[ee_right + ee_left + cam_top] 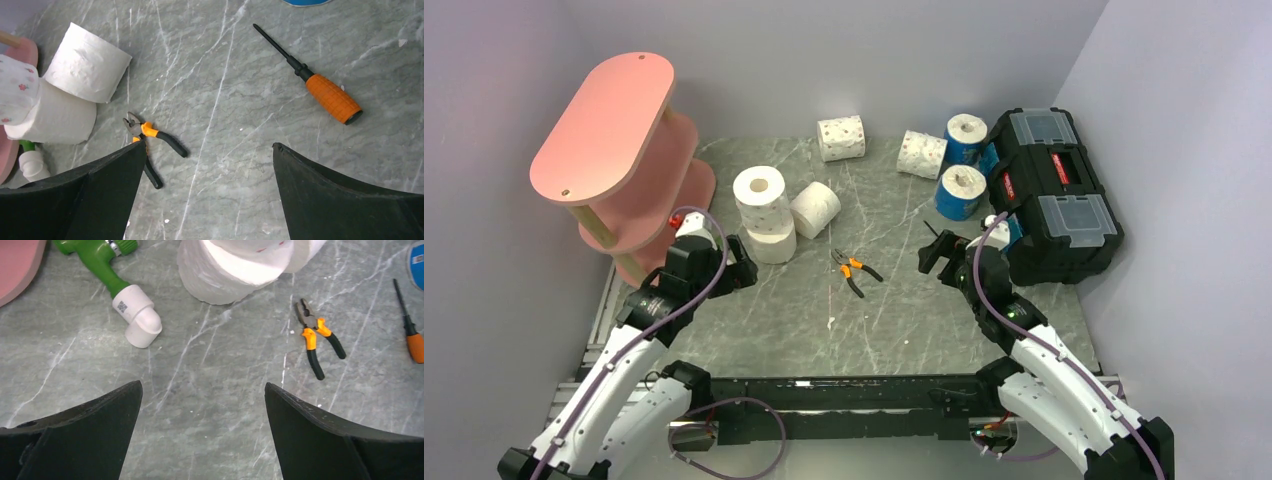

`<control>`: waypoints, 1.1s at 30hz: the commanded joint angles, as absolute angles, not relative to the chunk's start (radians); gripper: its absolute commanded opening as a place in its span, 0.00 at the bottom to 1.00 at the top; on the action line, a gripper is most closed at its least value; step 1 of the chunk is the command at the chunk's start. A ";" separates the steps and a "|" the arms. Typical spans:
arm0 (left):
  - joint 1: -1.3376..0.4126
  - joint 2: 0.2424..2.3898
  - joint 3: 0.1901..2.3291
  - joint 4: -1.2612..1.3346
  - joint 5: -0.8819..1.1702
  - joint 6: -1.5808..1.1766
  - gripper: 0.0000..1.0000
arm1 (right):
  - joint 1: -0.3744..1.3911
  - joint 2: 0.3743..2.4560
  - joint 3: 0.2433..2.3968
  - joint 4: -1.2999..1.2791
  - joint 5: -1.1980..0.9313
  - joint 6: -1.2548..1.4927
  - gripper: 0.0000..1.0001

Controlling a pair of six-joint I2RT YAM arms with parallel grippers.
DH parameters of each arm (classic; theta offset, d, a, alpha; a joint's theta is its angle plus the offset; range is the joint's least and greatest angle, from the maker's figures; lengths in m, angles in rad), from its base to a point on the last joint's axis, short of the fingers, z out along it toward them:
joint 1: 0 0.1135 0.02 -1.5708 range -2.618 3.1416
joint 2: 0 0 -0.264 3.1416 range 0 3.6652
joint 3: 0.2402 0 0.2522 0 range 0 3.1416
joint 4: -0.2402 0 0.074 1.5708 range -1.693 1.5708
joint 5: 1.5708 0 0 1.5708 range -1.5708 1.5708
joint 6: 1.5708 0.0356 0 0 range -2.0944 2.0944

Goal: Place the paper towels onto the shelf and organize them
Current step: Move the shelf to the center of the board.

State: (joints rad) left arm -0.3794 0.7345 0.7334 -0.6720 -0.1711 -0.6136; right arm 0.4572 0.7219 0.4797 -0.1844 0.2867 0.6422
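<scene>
With left end effector (pixel 202 390) and right end effector (pixel 207 150) both spread wide and empty, and the paper towels (pixel 841 138) all on the worktop (pixel 894 300), none seen on the pink shelf (pixel 604 125), the stack's top roll (pixel 760 193) is best gripped across its sides and lifted straight, so the lower roll (pixel 773 245) is not toppled.

Shelf (pixel 604 125): lower tiers largely hidden beneath the top board.
Green tool (pixel 100 260): upper end cut off by the frame edge; possibly a pipe fitting.
Stacked rolls (pixel 225 275): tops cut off in the left wrist view.
Blue roll (pixel 306 2): only a sliver shows at the top edge.
Toolbox (pixel 1054 190): label text too small to read.
</scene>
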 commanded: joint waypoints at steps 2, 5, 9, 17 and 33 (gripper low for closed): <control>-0.381 0.698 0.733 -0.588 -0.109 -0.579 0.99 | 0.460 0.705 0.515 -0.186 0.280 0.594 1.00; -0.382 0.698 0.744 -0.595 -0.112 -0.564 0.99 | 0.459 0.699 0.509 -0.176 0.268 0.582 1.00; -0.384 0.695 0.764 -0.621 -0.127 -0.534 0.99 | 0.460 0.703 0.516 -0.163 0.240 0.557 1.00; -0.474 0.676 0.805 -0.663 -0.226 -0.495 0.99 | 0.460 0.717 0.517 -0.141 0.193 0.548 1.00; -0.674 0.617 0.852 -0.728 -0.516 -0.538 0.99 | 0.460 0.708 0.495 -0.135 0.179 0.549 1.00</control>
State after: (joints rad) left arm -0.6693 0.6636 0.8177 -0.7216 -0.4133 -0.5430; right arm 0.4572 0.7307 0.4797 -0.1822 0.1806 0.5598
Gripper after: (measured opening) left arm 0.995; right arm 0.994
